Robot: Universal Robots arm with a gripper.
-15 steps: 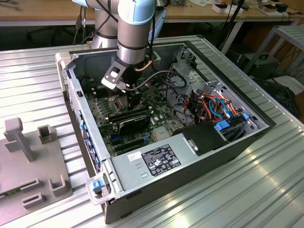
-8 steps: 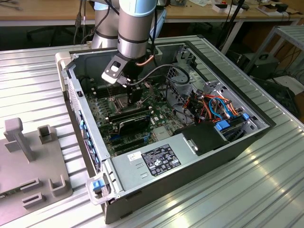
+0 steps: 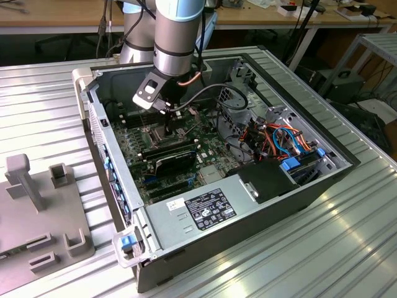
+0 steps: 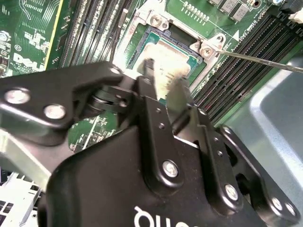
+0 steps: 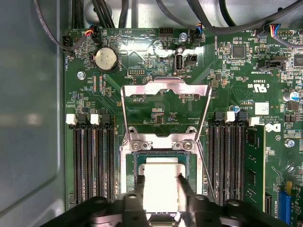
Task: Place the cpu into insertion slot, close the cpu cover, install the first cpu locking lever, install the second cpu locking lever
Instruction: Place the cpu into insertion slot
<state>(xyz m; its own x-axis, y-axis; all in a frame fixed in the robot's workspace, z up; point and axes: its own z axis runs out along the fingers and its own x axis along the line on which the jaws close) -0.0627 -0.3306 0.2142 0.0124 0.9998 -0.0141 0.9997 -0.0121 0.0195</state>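
The cpu [image 5: 161, 187] shows its silvery top face, sitting in or just over the insertion slot [image 5: 135, 158], a square socket with a metal rim. My gripper [image 5: 161, 184] is closing on the cpu, one finger at each of two opposite edges. In the second wrist view the cpu [image 4: 173, 59] lies within the socket frame, in front of the gripper [image 4: 165, 78]. The cpu cover [image 5: 165, 88] is swung open, standing away from the socket on its hinge. A thin locking lever [image 4: 265, 60] sticks out beside the socket. In the exterior view the gripper [image 3: 160, 121] reaches down to the motherboard.
Black memory slots [image 5: 92, 161] flank the socket on both sides. A grey case wall [image 5: 28, 118] runs close by. The open computer case holds a power supply [image 3: 205, 208] and a bundle of coloured cables [image 3: 279, 136]. A grey fixture [image 3: 37, 205] stands on the ribbed table.
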